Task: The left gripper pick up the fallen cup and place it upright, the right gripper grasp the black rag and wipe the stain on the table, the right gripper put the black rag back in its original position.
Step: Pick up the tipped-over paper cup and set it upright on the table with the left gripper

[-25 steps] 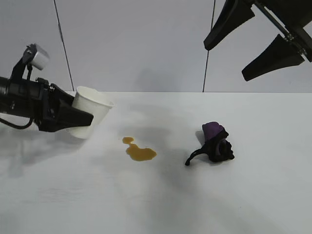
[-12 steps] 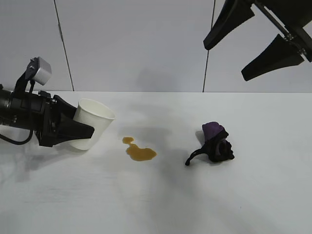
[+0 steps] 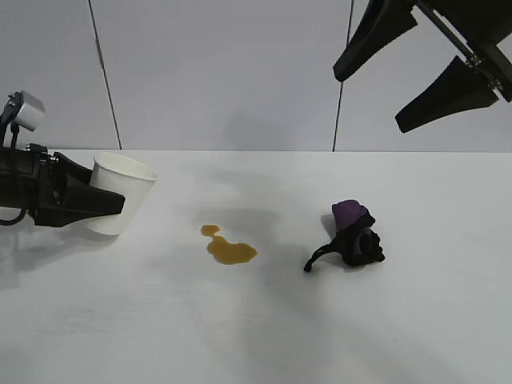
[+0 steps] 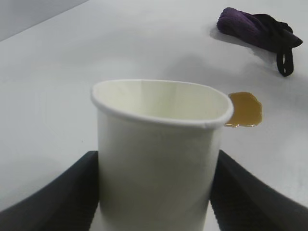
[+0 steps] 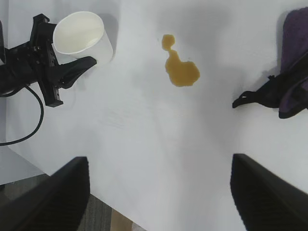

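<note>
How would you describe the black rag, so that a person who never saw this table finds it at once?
On the white table, look to the right of the amber stain, under the raised right gripper. The black rag lies there alone, a small bunched cloth. Its purple patch on top and thin black tail set it apart.

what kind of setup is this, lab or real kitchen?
Looks like a lab test bench, not a kitchen: a bare white table against plain grey wall panels, two black robot arms, and staged props only: a paper cup, a stain, a black rag.
</note>
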Motion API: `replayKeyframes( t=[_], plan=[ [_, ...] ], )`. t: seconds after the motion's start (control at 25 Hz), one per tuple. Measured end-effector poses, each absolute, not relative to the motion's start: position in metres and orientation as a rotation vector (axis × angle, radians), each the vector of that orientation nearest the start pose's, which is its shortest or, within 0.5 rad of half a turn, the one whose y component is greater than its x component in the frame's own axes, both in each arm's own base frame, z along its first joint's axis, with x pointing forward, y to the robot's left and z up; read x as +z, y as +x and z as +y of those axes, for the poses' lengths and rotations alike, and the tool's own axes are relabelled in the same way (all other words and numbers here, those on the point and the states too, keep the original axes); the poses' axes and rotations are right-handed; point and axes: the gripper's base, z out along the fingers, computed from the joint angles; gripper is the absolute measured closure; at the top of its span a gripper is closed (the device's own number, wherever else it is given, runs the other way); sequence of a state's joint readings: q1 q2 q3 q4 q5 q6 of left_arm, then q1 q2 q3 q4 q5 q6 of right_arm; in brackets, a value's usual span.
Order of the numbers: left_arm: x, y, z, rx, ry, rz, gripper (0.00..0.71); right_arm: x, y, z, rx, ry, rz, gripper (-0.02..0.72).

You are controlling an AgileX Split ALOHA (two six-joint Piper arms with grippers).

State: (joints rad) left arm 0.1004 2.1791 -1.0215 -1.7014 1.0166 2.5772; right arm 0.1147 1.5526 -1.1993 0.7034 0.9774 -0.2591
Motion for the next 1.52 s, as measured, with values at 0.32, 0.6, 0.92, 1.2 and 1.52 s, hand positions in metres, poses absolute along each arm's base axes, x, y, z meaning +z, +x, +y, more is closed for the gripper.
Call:
replayKeyframes(
  t=[0.32, 0.6, 0.92, 1.2, 1.52],
  plan=[
    [0.086, 0.370, -0.040, -0.684, 1.059, 1.765, 0.254, 0.293, 0.308, 0.085, 0.861, -0.084, 2.651, 0.146],
    [0.074, 0.369, -0.040, -0.705, 1.057, 1.783, 0.254, 0.293, 0.308, 0.086, 0.875, -0.076, 2.647, 0.146],
    [0.068, 0.368, -0.041, -0.723, 1.054, 1.775, 0.254, 0.293, 0.308, 0.086, 0.875, -0.076, 2.647, 0.146],
    [0.068, 0.368, -0.035, -0.714, 1.039, 1.780, 0.254, 0.293, 0.308, 0.086, 0.875, -0.076, 2.647, 0.146],
    [0.069, 0.369, -0.022, -0.711, 0.984, 1.799, 0.254, 0.293, 0.308, 0.086, 0.875, -0.075, 2.646, 0.146]
  ],
)
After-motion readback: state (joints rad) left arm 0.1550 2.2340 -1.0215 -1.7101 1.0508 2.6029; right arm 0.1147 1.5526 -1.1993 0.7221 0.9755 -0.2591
